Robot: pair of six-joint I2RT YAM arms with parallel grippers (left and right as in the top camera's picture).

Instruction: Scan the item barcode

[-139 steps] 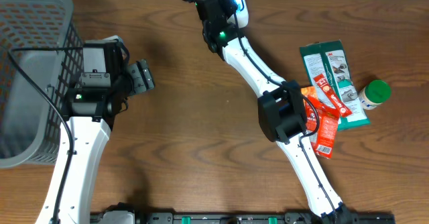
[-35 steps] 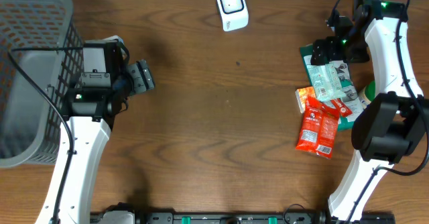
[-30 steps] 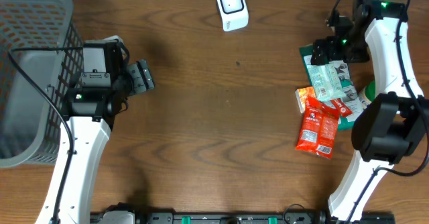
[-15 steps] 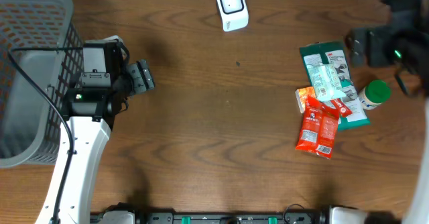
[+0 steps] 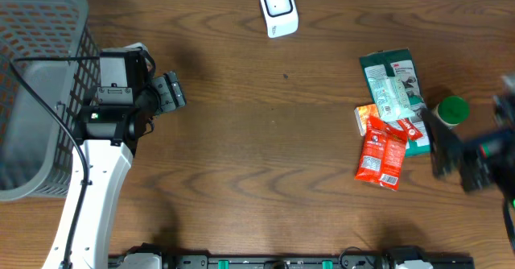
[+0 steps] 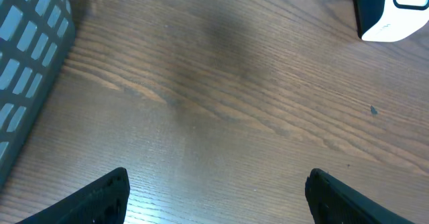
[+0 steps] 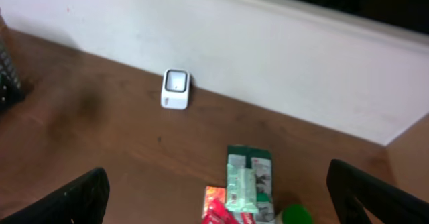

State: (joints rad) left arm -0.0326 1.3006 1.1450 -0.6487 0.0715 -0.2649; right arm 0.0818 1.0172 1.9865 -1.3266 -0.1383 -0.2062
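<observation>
The white barcode scanner (image 5: pixel 278 8) stands at the table's back edge, also seen as the scanner (image 7: pixel 176 89) in the right wrist view. The items lie in a pile on the right: a pale green pack (image 5: pixel 392 97) on top of a dark green package (image 5: pixel 400 69), red snack packets (image 5: pixel 382 152), and a green-capped bottle (image 5: pixel 451 112). My right gripper (image 5: pixel 452 151) is a blur at the right edge, beside the pile. It is open and empty (image 7: pixel 218 172), high above the items. My left gripper (image 5: pixel 170 91) hangs open over bare wood (image 6: pixel 214 197).
A grey mesh basket (image 5: pixel 36 76) fills the far left, right behind the left arm; its wall (image 6: pixel 23 76) shows in the left wrist view. The scanner's corner (image 6: pixel 392 9) appears at the top right there. A white wall runs behind the table.
My right arm has swung away from the dark green package toward the right front edge and risen. The pale green pack stays on the pile. The left arm has not moved.
</observation>
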